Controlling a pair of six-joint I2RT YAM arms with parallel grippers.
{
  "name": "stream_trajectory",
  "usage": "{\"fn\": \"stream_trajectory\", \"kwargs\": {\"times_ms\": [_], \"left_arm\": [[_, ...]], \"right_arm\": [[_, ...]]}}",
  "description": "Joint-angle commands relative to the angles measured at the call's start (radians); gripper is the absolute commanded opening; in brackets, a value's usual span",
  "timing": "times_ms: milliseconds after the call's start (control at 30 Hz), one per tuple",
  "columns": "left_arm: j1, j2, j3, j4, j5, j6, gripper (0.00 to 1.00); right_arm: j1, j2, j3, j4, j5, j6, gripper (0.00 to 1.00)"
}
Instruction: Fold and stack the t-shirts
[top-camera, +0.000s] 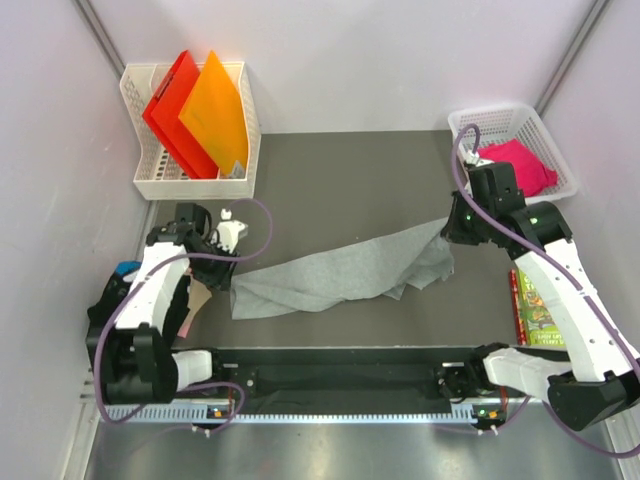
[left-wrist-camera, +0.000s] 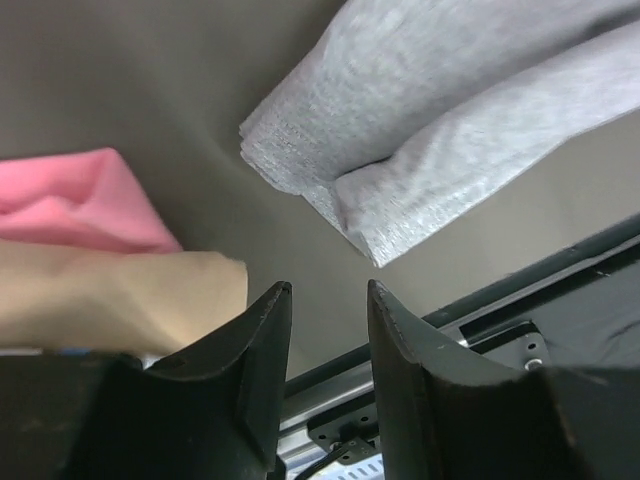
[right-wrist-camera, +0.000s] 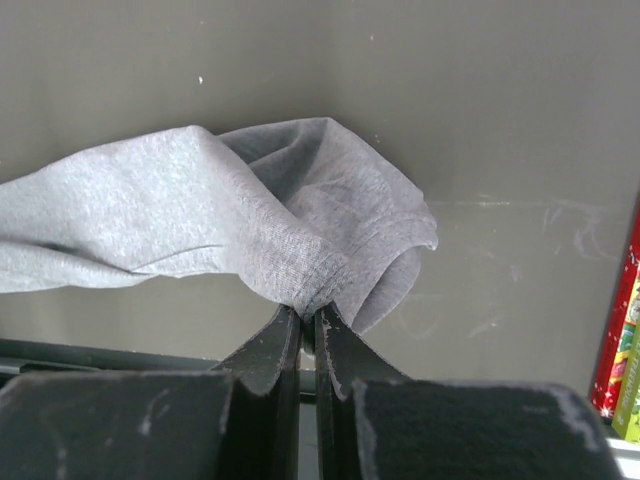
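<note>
The light grey t-shirt (top-camera: 340, 272) lies bunched in a long strip across the middle of the dark table. My right gripper (top-camera: 449, 232) is shut on the shirt's right end; in the right wrist view the fingertips (right-wrist-camera: 308, 315) pinch a hemmed fold of the grey cloth (right-wrist-camera: 200, 220). My left gripper (top-camera: 222, 268) is open and empty just left of the shirt's left end (left-wrist-camera: 420, 120), its jaws (left-wrist-camera: 328, 290) apart over bare table. A pink t-shirt (top-camera: 520, 165) lies in the back-right basket. Pink cloth (left-wrist-camera: 70, 205) and a tan piece (left-wrist-camera: 110, 295) lie beside the left gripper.
A white basket (top-camera: 150, 185) at the back left holds red and orange folders (top-camera: 200, 115). A white basket (top-camera: 560, 150) stands at the back right. A green picture book (top-camera: 537, 305) lies by the right arm. A black rail (top-camera: 340, 365) runs along the near edge.
</note>
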Motion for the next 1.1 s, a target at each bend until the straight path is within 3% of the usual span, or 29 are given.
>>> {"fn": "stream_trajectory", "kwargs": {"times_ms": [0,367,800,933,1067], "left_arm": [[-0.009,0.071,-0.023,0.142,-0.047,-0.049,0.41],[-0.020,0.228,-0.016,0.297,-0.128,-0.049,0.40],[-0.021,0.311,0.064,0.248,-0.055,-0.084,0.34],[-0.067,0.332,0.122,0.188,-0.007,-0.111,0.45],[-0.087,0.344,0.132,0.173,0.000,-0.114,0.48]], "right_arm": [[0.008,-0.007,0.020,0.043,-0.014,-0.003,0.00],[0.008,-0.007,0.030,0.038,-0.020,0.009,0.00],[0.008,0.007,0.030,0.037,-0.015,0.022,0.00],[0.009,0.012,0.036,0.043,-0.017,0.023,0.00],[0.008,0.015,0.044,0.040,-0.008,0.023,0.00]]}}
